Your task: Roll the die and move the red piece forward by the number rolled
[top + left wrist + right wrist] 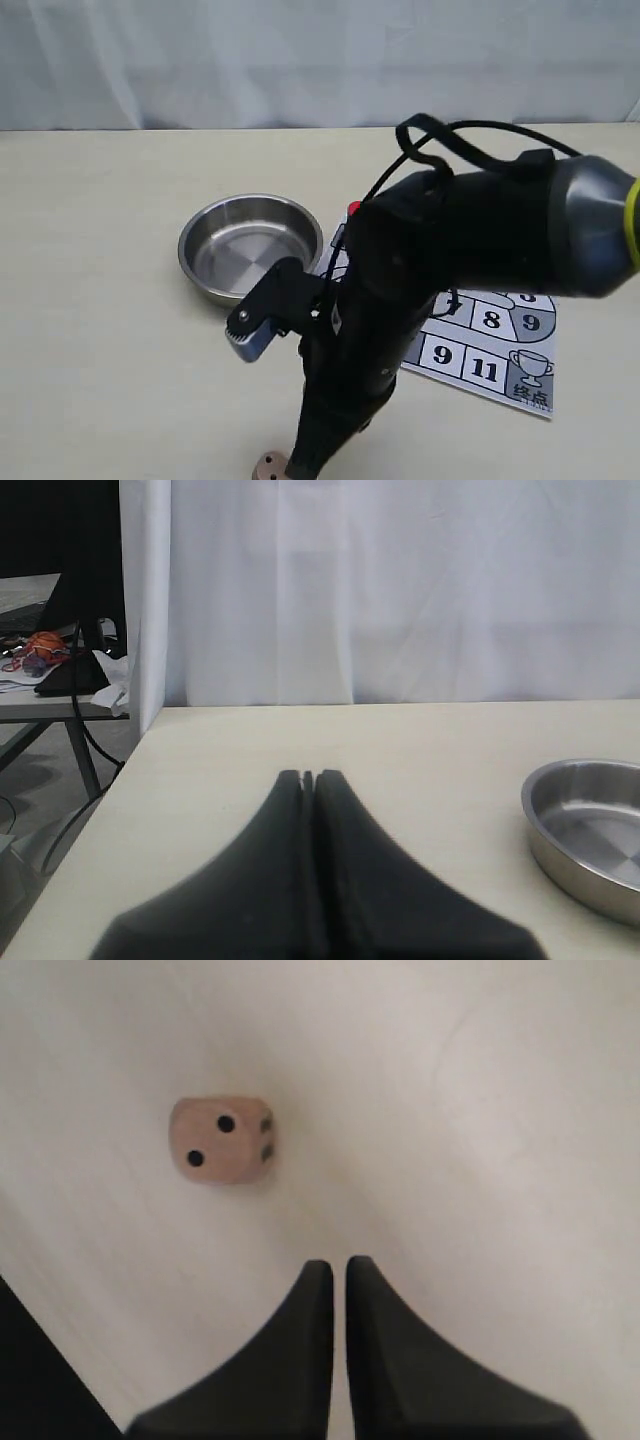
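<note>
Die [222, 1140] apparently untouched, near right gripper [338, 1264].

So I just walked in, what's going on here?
The die lies on the table showing two pips up, outside the empty steel bowl. The right gripper hovers beside it, shut on nothing. The left gripper idles shut. The red piece peeks out behind the right arm, by the board.

Steel bowl [250, 250] beside numbered game board [490, 345] on pale table [100, 300], white curtain [300, 60] behind.
</note>
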